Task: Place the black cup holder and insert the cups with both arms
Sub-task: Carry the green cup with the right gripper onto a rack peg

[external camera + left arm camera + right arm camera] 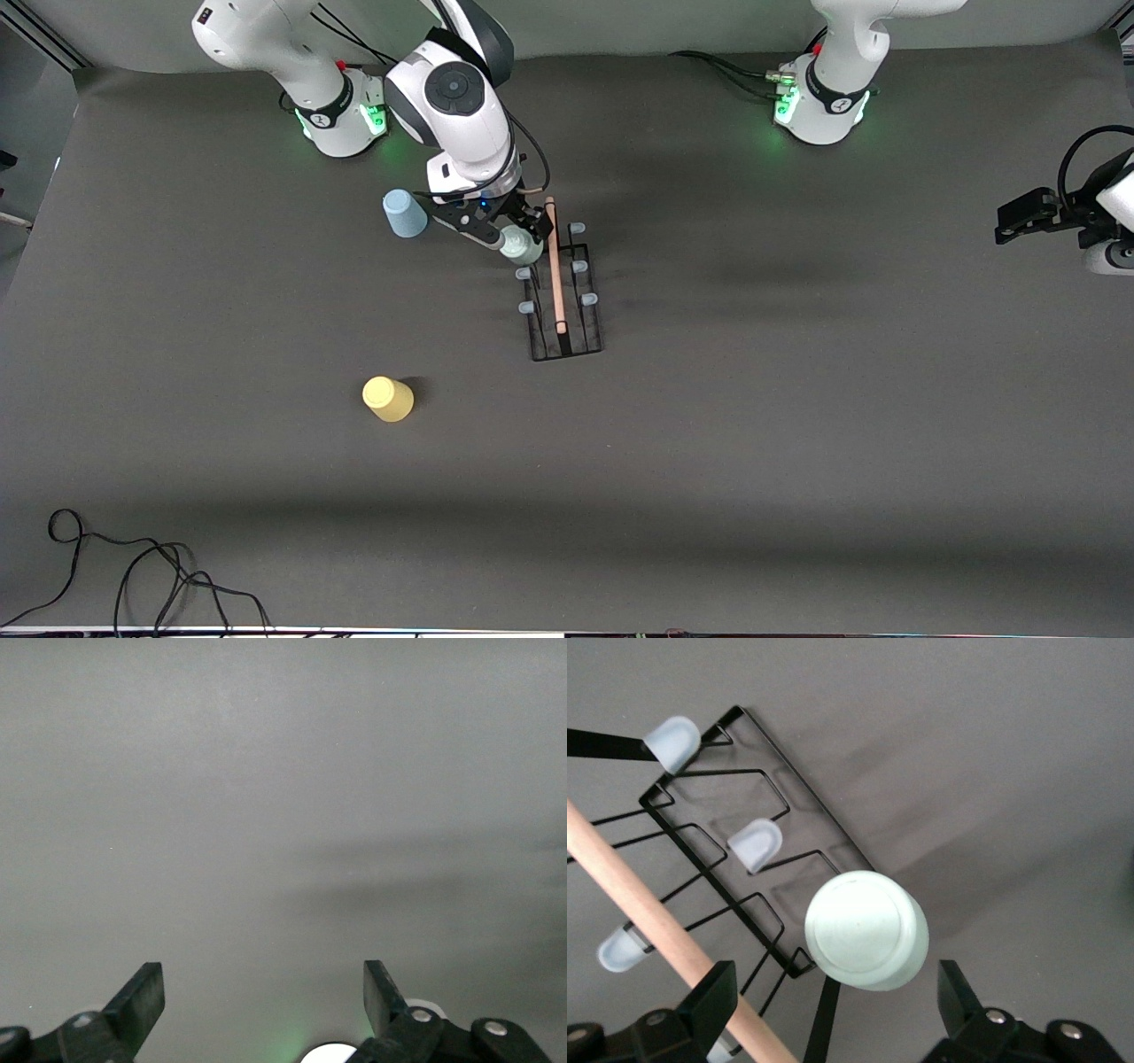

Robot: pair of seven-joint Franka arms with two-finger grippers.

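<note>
The black cup holder (pixel 567 341) stands mid-table with its wooden rod (pixel 555 266) on top. A pale green cup (pixel 521 246) sits upside down on a prong at the rack's end farthest from the front camera. My right gripper (pixel 523 232) is open around it. In the right wrist view the fingers (pixel 713 997) stand clear of the green cup (pixel 866 930), beside the rod (pixel 647 904). A light blue cup (pixel 404 213) and a yellow cup (pixel 388 399) stand upside down on the table. My left gripper (pixel 1010 226) waits open at the left arm's end, with only bare table under it in its wrist view (pixel 263 992).
The blue cup is beside the right arm's wrist, toward the right arm's end of the table. The yellow cup is nearer to the front camera than the rack. Loose black cables (pixel 133 576) lie at the table's front edge on the right arm's end.
</note>
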